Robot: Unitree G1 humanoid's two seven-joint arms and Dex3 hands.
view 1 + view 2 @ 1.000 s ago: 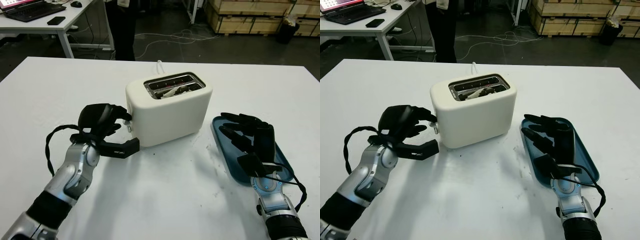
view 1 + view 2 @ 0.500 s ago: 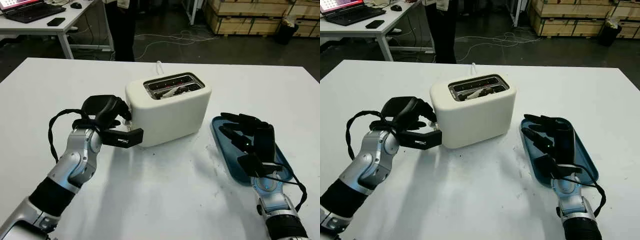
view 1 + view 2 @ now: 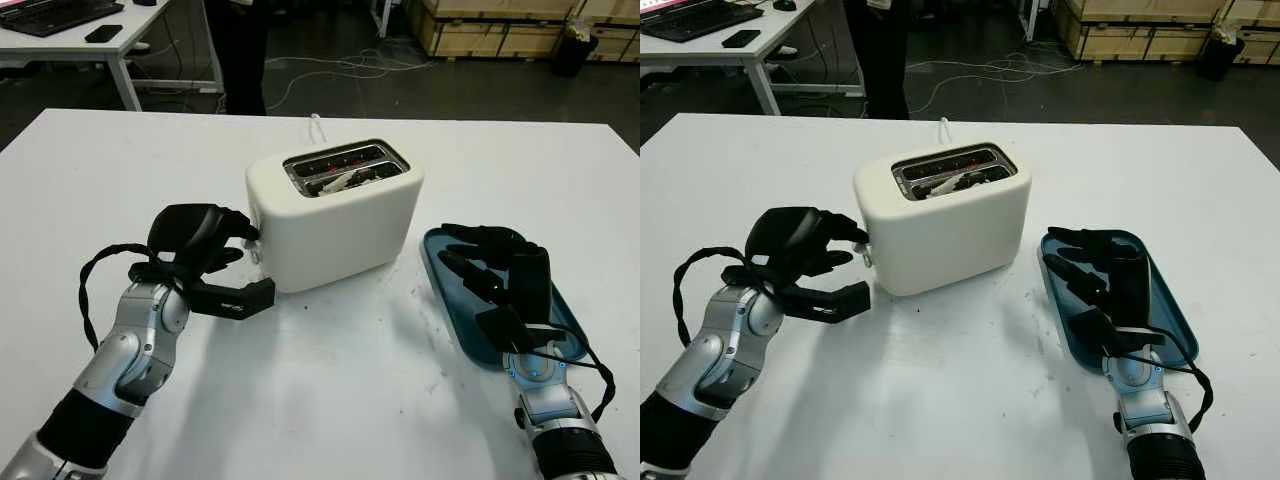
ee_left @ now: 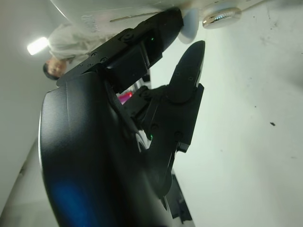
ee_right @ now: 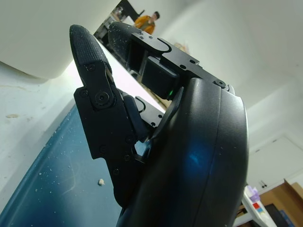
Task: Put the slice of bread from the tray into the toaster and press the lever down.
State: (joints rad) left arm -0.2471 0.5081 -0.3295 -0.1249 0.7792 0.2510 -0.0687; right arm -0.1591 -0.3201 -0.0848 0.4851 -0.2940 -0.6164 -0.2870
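The cream toaster (image 3: 335,215) stands mid-table with a slice of bread (image 3: 345,178) down in its near slot. My left hand (image 3: 250,262) is at the toaster's left end; its fingers (image 4: 187,71) reach to the small lever (image 4: 191,26) beside a metal knob (image 4: 221,16), and the thumb juts out below. It holds nothing. My right hand (image 3: 470,255) is open above the blue tray (image 3: 445,295) at the right, which has only crumbs in it.
The toaster's white cord (image 3: 318,128) runs off the table's far edge. A person (image 3: 235,50) stands behind the table, beside a desk (image 3: 60,40) at the back left. Wooden crates (image 3: 480,25) are stacked at the back right.
My left hand rose against the toaster's left end half a second ago and has since dropped a little and drawn back. The right hand stayed over the tray.
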